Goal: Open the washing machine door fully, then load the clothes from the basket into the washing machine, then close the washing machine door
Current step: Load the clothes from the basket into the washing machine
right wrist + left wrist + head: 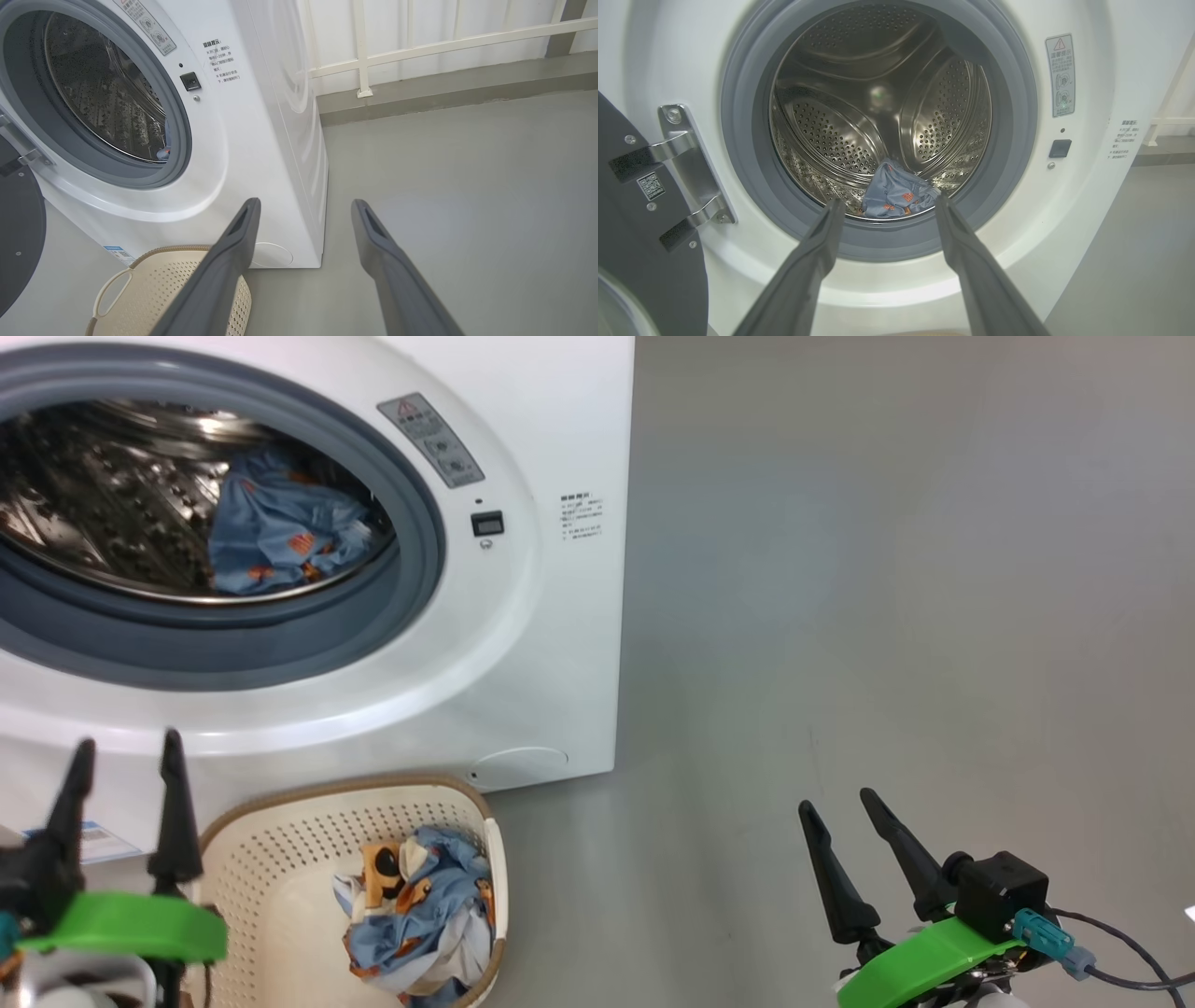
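The white washing machine (523, 644) stands with its door (640, 242) swung open to the left, hinge (686, 172) showing. A light-blue piece of the clothes (275, 527) lies in the steel drum (878, 107), also seen low in the opening (899, 196). More clothes (420, 919) with an orange-and-black patch sit in the cream basket (280, 859) on the floor before the machine. My left gripper (126, 756) is open and empty, left of the basket, pointing at the drum opening. My right gripper (836, 803) is open and empty over bare floor to the right.
Grey floor (887, 616) stretches to the right of the machine. A white railing (420, 46) and a low kerb run behind it. A blue sticker (119, 254) marks the machine's lower front. The basket's handle (110, 291) faces the door side.
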